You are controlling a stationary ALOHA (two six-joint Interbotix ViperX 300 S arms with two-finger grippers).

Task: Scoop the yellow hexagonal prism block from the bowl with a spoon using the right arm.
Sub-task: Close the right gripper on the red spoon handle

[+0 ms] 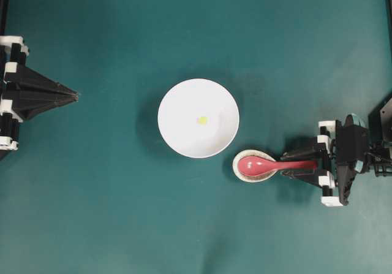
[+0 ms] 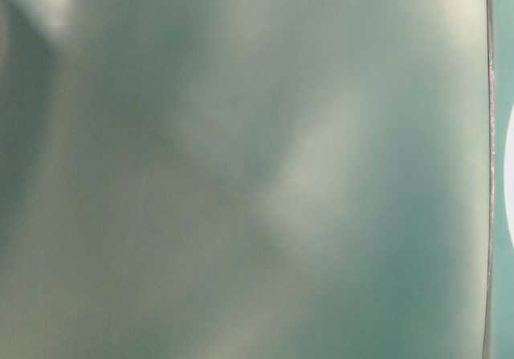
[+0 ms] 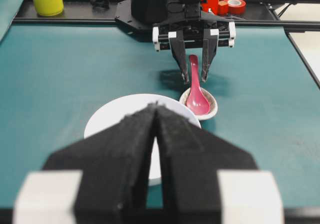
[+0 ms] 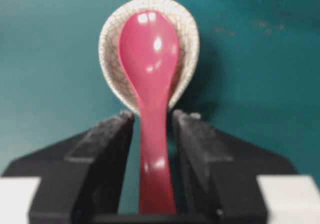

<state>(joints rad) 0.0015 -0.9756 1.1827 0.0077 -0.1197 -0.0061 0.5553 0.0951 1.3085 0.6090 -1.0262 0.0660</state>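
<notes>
Right pincer [image 1: 298, 165] overhead: straddles spoon [image 1: 257, 165] handle, scoop in speckled rest [image 1: 242, 173]; yellow block [image 1: 202, 120] mid-bowl [image 1: 177, 102] on worktop [image 1: 122, 225]. Left wrist view: left pincer [image 3: 157, 106] pressed closed. Right wrist view: fingers [image 4: 112, 134] flank handle, small gaps visible, not gripping.

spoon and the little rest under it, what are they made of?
Spoon: glossy pink-red, sharp highlights; glazed ceramic or hard plastic, can't tell which. Spoon rest: cream with a fine dark crackle pattern, likely crackle-glazed ceramic.
</notes>
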